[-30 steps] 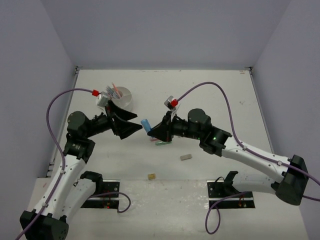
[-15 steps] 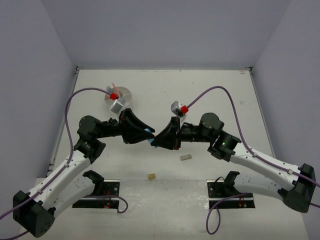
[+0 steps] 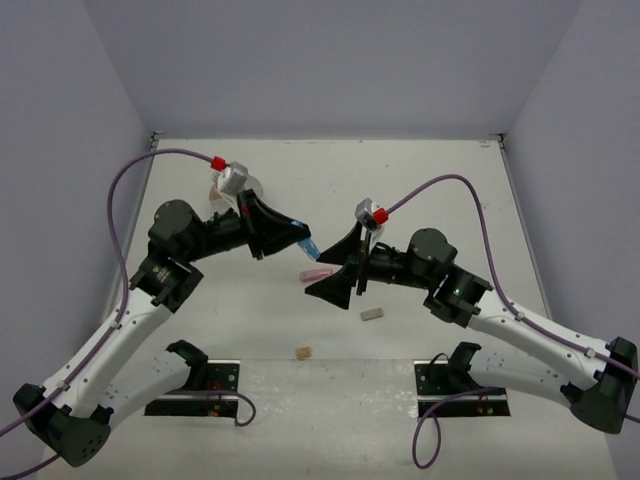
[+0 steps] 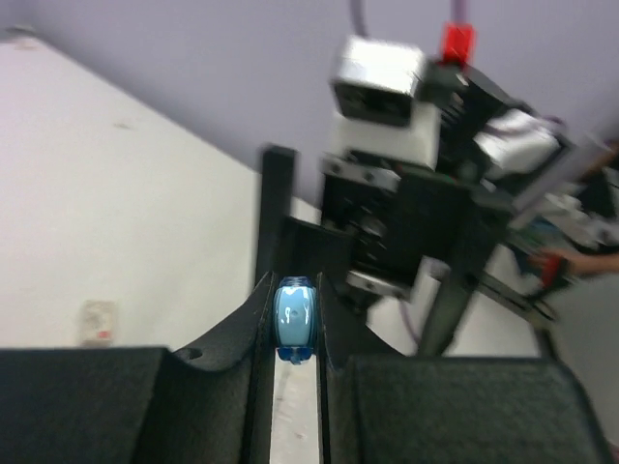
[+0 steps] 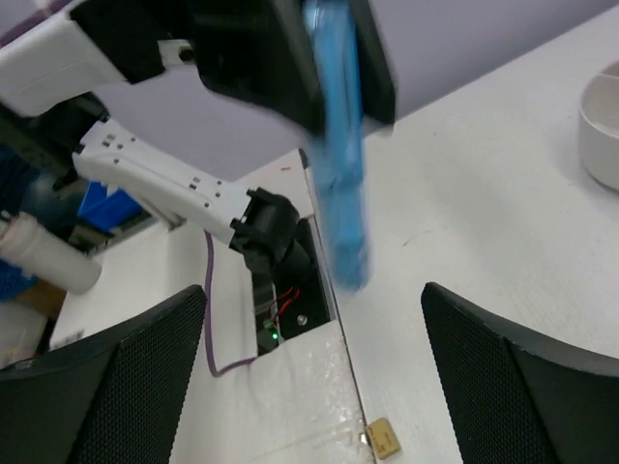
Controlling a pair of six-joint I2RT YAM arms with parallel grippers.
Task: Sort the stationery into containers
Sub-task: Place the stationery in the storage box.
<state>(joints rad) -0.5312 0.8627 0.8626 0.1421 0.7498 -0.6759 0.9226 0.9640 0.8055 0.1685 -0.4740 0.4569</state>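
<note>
**Item:** pen (image 4: 294, 319), blue, thin.

**Holder:** left claw (image 3: 292, 236), fingers closed tight on the barrel. One end sticks out past the fingertips.

**Place:** raised off the table (image 3: 420, 180), just ahead of the right claw (image 3: 340, 268) and in line with its gap.

**Right claw:** spread wide and empty. From its own camera the pen hangs before the two pads; no contact shows.

**Handling (judged):**
- Light and stiff, with a smooth plastic barrel that is probably slippery.
- The round section will roll or pivot in a loose pinch.
- Best held mid-barrel, pads flat across it, with the ends left free.
- Not fragile, though a grip near the tip would let it swing.

**Tub (image 5: 602, 145):** white, behind the left claw. From above it is mostly hidden by that wrist.

**Loose stock:**
- Pink piece (image 3: 316, 274), lying on the table below both claws.
- Grey eraser (image 3: 372, 313), near the right claw on its near side.
- Tan eraser (image 3: 302, 352), farther off, well apart from either claw.
</note>
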